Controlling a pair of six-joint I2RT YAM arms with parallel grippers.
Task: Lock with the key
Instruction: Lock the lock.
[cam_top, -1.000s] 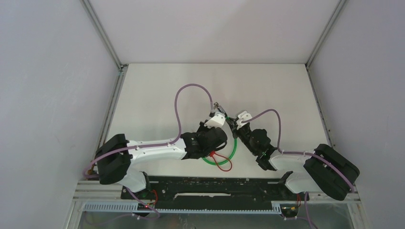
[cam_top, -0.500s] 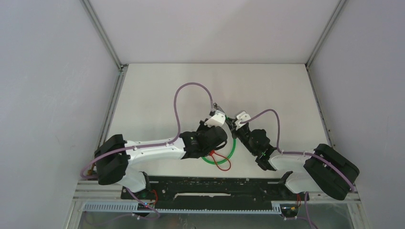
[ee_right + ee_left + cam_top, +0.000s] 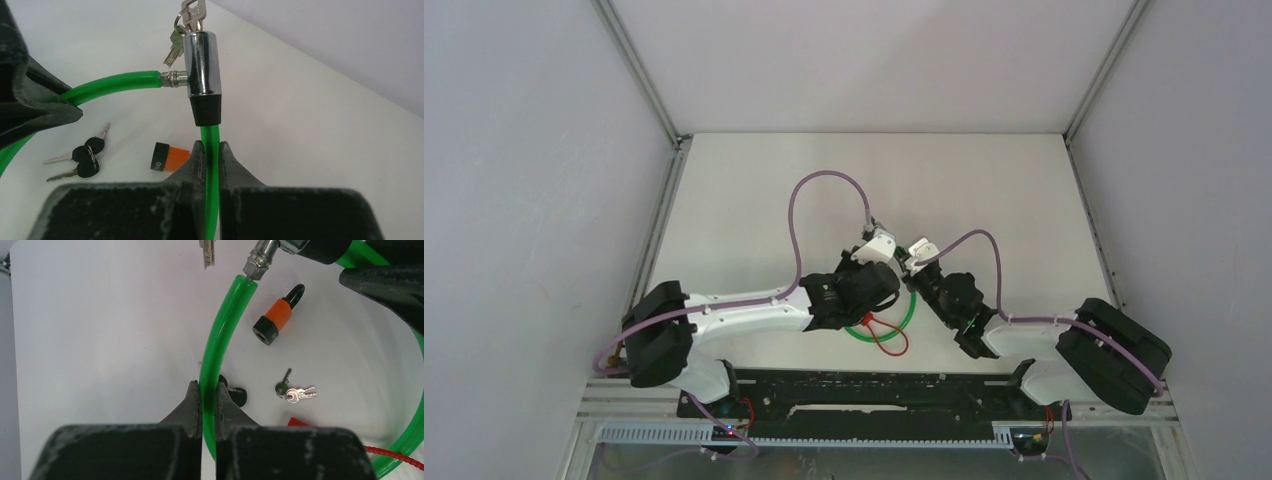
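A green cable lock (image 3: 225,325) loops over the white table. My left gripper (image 3: 209,386) is shut on the cable a short way behind its metal pin end (image 3: 255,265). My right gripper (image 3: 211,145) is shut on the cable just below the chrome lock barrel (image 3: 201,62), which stands upright. The pin end (image 3: 172,78) meets the side of the barrel. A key on a bunch (image 3: 187,15) sits in the top of the barrel. In the top view both grippers (image 3: 876,245) (image 3: 914,252) are close together above the loop (image 3: 911,310).
On the table under the grippers lie a small orange and black padlock (image 3: 277,317), three black-headed keys (image 3: 82,155) and a bunch of silver keys (image 3: 295,391). A red cord (image 3: 889,340) lies by the near part of the loop.
My right gripper has moved left with the lock barrel, closing the gap to my left gripper. The left gripper has shifted slightly away from the bases.
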